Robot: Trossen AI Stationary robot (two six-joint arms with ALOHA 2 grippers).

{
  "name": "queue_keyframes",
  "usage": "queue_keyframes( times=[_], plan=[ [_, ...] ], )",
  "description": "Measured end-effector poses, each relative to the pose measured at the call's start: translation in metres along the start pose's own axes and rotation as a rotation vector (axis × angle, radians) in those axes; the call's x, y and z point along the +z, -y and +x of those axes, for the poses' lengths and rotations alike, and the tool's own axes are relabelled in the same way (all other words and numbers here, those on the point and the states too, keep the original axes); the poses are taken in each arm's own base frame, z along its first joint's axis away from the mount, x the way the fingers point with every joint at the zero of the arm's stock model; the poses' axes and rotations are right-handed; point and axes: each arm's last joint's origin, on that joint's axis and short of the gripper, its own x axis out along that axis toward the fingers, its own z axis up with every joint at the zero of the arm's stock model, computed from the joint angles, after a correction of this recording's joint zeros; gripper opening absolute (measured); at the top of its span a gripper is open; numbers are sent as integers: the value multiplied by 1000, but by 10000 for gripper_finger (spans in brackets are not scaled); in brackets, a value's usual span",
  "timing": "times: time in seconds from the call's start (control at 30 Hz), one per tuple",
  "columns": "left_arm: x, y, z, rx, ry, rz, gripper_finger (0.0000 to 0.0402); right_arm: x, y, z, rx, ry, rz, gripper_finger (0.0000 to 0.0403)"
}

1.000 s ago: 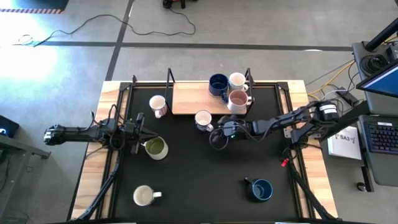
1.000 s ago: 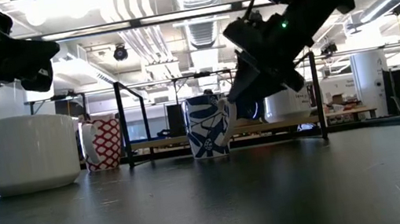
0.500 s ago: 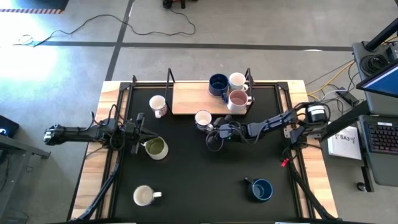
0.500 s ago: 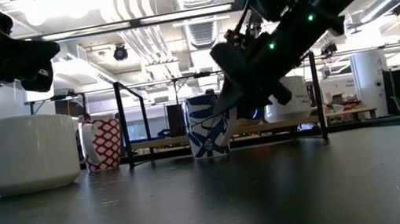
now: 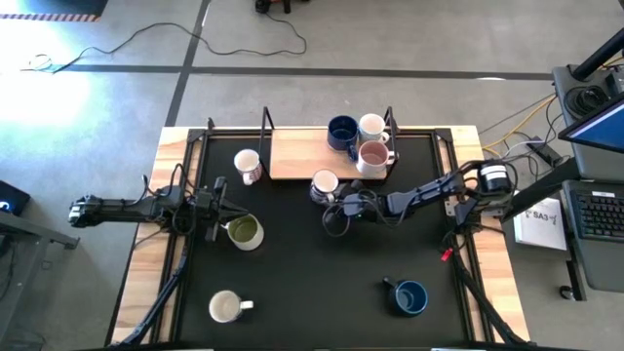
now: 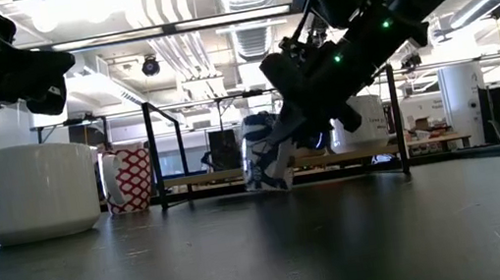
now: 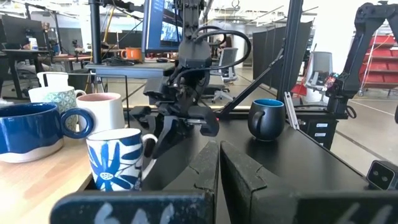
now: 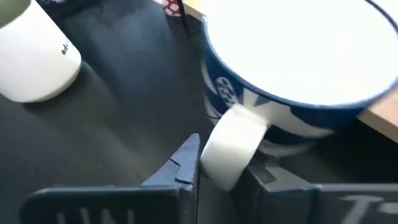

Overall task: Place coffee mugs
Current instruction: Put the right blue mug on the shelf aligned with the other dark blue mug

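Fingers of my right hand [image 5: 338,198] pinch the handle of the blue-patterned mug [image 5: 324,183], tilted beside the wooden board [image 5: 297,154] on the desk [image 5: 312,283]. My left hand [image 5: 216,208], closed empty, hovers by the olive mug [image 5: 243,231].

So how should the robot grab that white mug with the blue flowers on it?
By its handle, I'd say. The white ceramic mug with blue flower print is tilted at the wooden shelf's edge, and its thick loop handle sticks out toward the right hand. Coming from that side lets the two fingers pinch the loop, which sits between them now. The left hand waits beside the olive-green mug.
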Motion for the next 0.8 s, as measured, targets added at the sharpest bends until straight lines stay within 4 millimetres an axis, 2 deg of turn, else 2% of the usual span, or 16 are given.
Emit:
queue_keyframes(
  times=[0.27,0.47,0.7,0.8],
  plan=[
    [0,0,0,0,0,0,0,14,-2,-14,57,22,-5,24],
    [0,0,0,0,0,0,0,35,-4,-36,118,72,-15,12],
    [0,0,0,0,0,0,0,48,-4,-53,129,117,-122,10],
    [0,0,0,0,0,0,0,49,-2,-53,118,122,-200,10]
  ],
)
